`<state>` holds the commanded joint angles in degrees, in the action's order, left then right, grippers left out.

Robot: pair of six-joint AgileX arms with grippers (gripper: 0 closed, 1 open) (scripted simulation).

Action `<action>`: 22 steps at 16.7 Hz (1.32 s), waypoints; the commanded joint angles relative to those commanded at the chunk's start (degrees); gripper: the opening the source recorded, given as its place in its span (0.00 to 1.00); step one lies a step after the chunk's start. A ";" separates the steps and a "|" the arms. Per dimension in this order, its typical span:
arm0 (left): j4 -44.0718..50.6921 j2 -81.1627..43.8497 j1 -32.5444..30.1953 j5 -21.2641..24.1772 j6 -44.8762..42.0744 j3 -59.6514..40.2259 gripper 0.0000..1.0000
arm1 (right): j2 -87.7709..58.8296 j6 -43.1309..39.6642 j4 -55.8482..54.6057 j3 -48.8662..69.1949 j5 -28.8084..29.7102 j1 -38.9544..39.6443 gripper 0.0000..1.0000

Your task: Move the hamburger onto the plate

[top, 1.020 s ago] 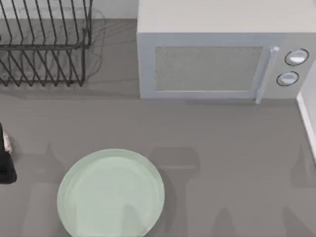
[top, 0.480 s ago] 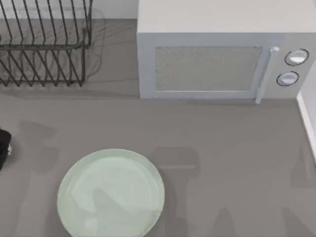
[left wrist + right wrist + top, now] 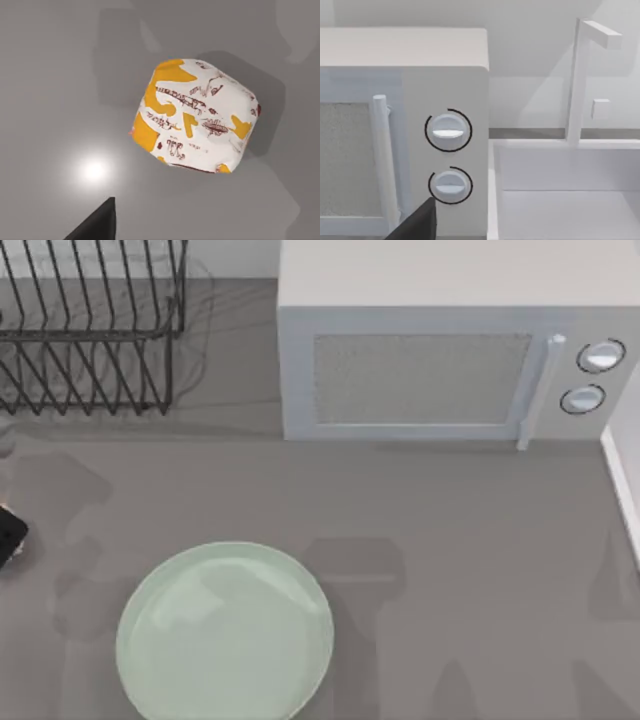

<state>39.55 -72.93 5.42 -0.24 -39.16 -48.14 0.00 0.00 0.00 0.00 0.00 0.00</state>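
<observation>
Left gripper (image 3: 8, 535) at the table's far left edge, jaw width impossible to tell. Hamburger (image 3: 195, 116) resting on the grey table (image 3: 55, 90) below and ahead of one dark fingertip (image 3: 97, 225), apart from it, unheld. Plate (image 3: 225, 630) bare, rightward of that gripper. Right arm parked facing the microwave (image 3: 445, 95).
</observation>
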 joint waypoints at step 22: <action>16.89 -35.69 2.72 0.39 -19.90 -27.13 1.00 | 0.00 0.00 0.00 0.00 0.00 0.00 1.00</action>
<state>56.44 -108.62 8.14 0.15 -59.06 -75.28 0.00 0.00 0.00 0.00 0.00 0.00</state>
